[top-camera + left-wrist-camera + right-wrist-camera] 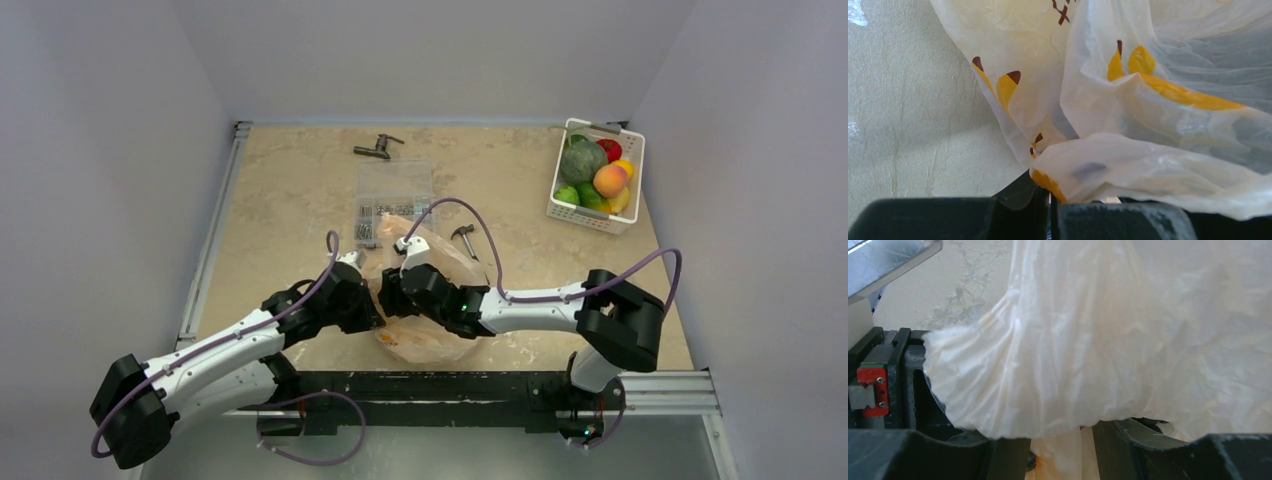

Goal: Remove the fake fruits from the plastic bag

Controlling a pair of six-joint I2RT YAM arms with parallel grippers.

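Note:
The plastic bag (pixel 430 335) lies crumpled at the table's near middle, between both arms. My left gripper (pixel 372 305) is shut on a fold of the plastic bag (pixel 1148 115) at its left side; its jaws (pixel 1050 200) stand almost together with film pinched between them. My right gripper (pixel 393 292) meets it from the right, and bag film (pixel 1098 340) drapes over its fingers, with a bunch of it not yet gripped between the part-open jaws (pixel 1060 450). No fruit shows through the bag. A peach (pixel 610 180) and a green fruit (pixel 566 195) sit in the basket.
A white basket (pixel 597 215) at the back right also holds a dark green bumpy vegetable (pixel 582 160) and red and yellow pieces. A clear parts box (pixel 395 200) lies behind the bag, a small hammer (pixel 465 235) beside it, and a dark tool (pixel 378 148) at the back.

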